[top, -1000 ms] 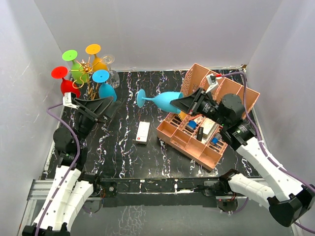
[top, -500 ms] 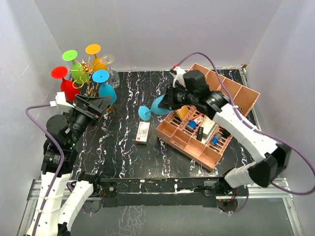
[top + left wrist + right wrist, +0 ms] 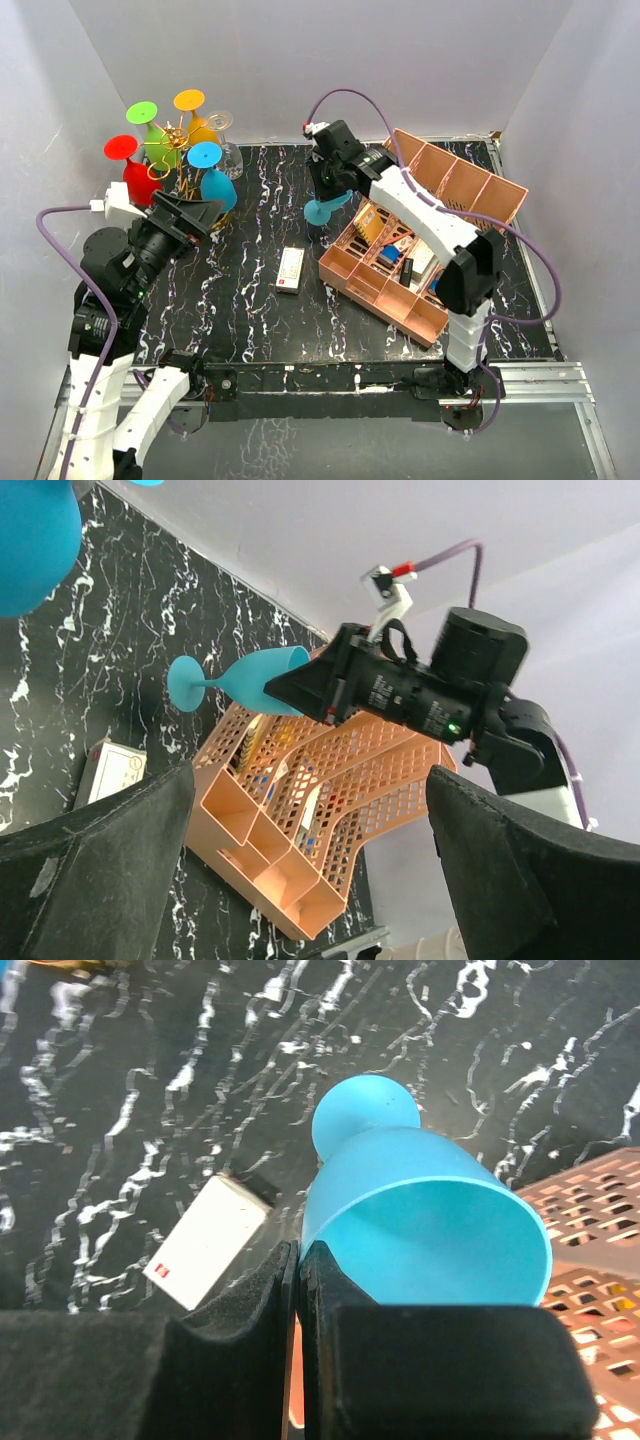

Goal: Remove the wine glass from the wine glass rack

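The right gripper (image 3: pixel 298 1260) has its jaws clamped tight on the rim of a blue wine glass (image 3: pixel 420 1210). This glass is off the wine glass rack (image 3: pixel 178 135) now, so the big part of the job looks done. The glass is just beside the pink box (image 3: pixel 420 255), at the box's far left corner, with its round foot pointing away from the gripper. I cannot tell if the foot touches the black worktop (image 3: pixel 250 310) or hangs a little above it. What seems left is to set the glass down and let go. The rack is well apart from the pink box, far off to the box's left. It has more glasses on it: a red one (image 3: pixel 135 175), a green one (image 3: pixel 150 125), an orange one (image 3: pixel 195 115), a clear one (image 3: pixel 225 140) and another blue one (image 3: pixel 212 175). The left gripper (image 3: pixel 200 212) is on that far side of the pink box too, near the rack, with its jaws wide apart and nothing in them. A small white box (image 3: pixel 291 269) lies on the worktop just left of the pink box.
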`<act>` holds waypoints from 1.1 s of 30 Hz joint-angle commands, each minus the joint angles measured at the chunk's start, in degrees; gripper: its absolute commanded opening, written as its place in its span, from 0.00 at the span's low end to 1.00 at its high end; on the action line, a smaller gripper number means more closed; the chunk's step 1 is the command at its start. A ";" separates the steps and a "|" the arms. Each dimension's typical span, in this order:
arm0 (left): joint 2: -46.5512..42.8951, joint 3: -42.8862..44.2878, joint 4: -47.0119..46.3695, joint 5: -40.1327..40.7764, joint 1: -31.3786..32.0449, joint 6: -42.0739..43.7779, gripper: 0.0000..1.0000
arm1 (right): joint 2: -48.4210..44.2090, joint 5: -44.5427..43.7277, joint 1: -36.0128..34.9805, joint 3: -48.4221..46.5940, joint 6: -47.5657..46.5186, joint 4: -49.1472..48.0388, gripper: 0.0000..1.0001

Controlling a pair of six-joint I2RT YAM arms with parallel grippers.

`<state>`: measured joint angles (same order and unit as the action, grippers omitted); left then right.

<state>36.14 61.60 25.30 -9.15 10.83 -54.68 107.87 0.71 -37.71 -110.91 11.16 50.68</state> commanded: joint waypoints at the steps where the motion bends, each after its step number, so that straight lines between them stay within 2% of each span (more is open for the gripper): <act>1: 0.21 4.05 3.88 2.10 -0.21 5.03 0.97 | 4.76 -8.04 0.27 -9.58 -3.61 3.03 0.08; 7: -0.45 5.02 5.51 3.48 -0.19 6.36 0.97 | 11.51 -9.93 1.71 -17.45 -3.84 6.53 0.08; 18: -0.72 5.90 6.91 4.41 -0.19 8.09 0.97 | 14.35 -6.98 4.66 -18.11 -4.23 7.28 0.15; 28: -1.25 6.46 7.66 5.14 -0.28 8.50 0.97 | 17.99 -4.86 4.66 -21.44 -4.13 8.86 0.16; 33: -1.08 6.77 7.80 5.47 -0.20 8.62 0.97 | 18.21 -3.96 4.62 -23.73 -4.23 10.03 0.31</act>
<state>35.42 66.17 33.08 -4.80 10.83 -47.09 126.50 -4.12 -32.95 -129.64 7.51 60.42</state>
